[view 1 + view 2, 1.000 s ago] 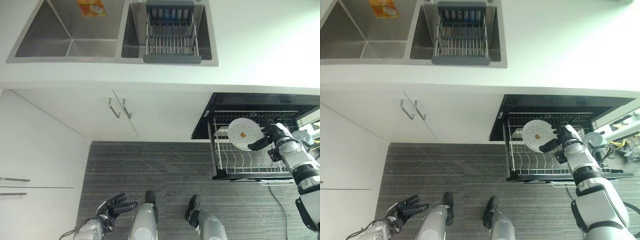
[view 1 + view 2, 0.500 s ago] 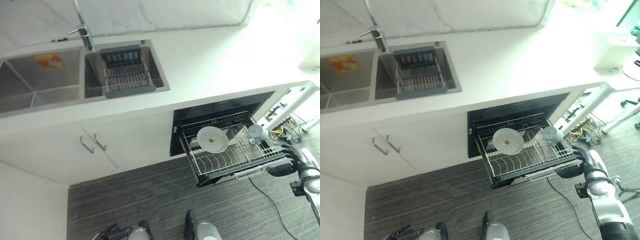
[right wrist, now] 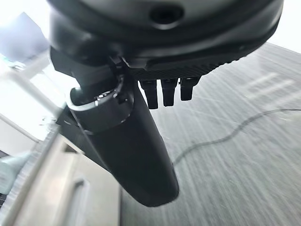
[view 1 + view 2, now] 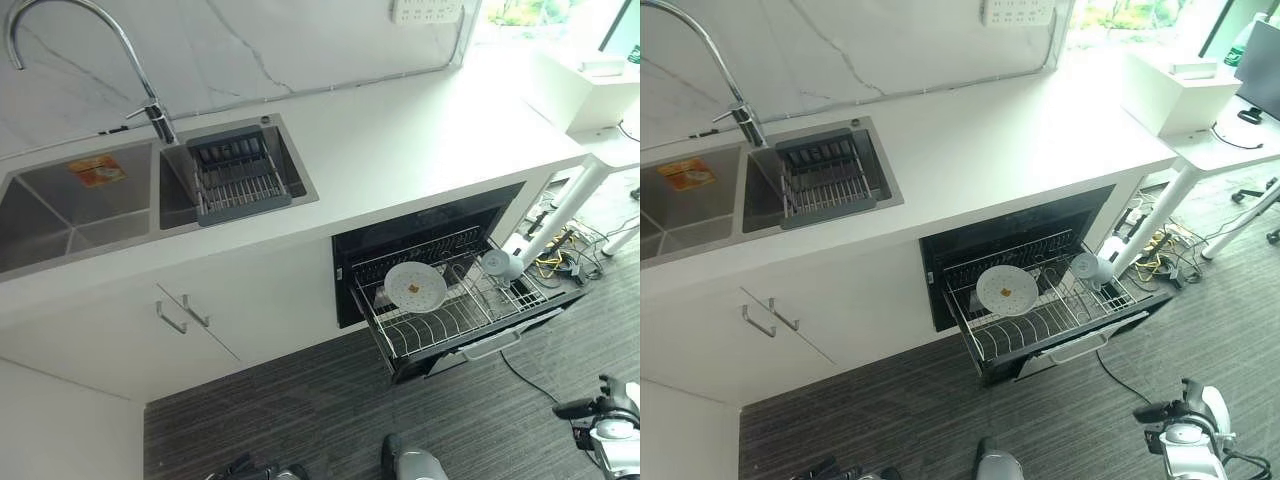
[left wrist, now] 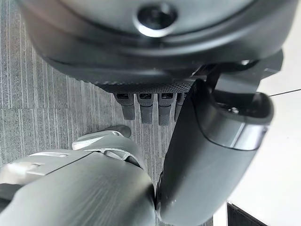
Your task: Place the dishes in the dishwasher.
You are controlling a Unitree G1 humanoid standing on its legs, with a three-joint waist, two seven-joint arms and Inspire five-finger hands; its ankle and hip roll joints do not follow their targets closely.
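A white plate (image 4: 1006, 289) is standing up in the pulled-out dishwasher rack (image 4: 1040, 318) in the middle of the frame. The right hand (image 4: 1165, 412) is hanging at the lower right.

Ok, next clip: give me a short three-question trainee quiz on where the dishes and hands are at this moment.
1. True or false: the white plate stands in the pulled-out dishwasher rack.
2. Multiple choice: the right hand is A) holding the plate, B) low over the floor, clear of the rack, C) inside the sink.
3. Fill in: the grey drainer basket sits in the ____.

Key:
1. True. A glass also sits further along the rack.
2. B. The right wrist view shows its fingers straight and holding nothing.
3. Sink, beside the faucet. The left hand hangs over the floor, open too.
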